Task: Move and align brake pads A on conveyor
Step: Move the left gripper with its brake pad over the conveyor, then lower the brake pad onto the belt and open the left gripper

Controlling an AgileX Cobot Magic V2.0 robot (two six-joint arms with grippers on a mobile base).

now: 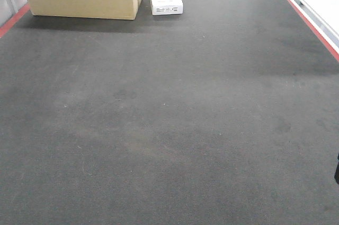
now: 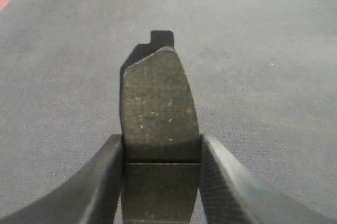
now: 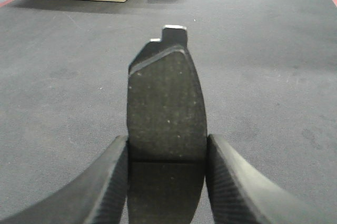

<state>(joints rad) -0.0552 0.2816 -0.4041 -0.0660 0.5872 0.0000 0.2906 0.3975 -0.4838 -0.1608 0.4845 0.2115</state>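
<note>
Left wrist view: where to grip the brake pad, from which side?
Across its width at the centre groove, coming from the end opposite the tab: the brake pad is flat, its edges near parallel there. Left gripper holds it so.

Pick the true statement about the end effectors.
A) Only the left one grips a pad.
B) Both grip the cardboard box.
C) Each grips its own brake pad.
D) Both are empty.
C: the left end effector clamps the left pad and the right end effector clamps the right pad, as each wrist view shows.
</note>
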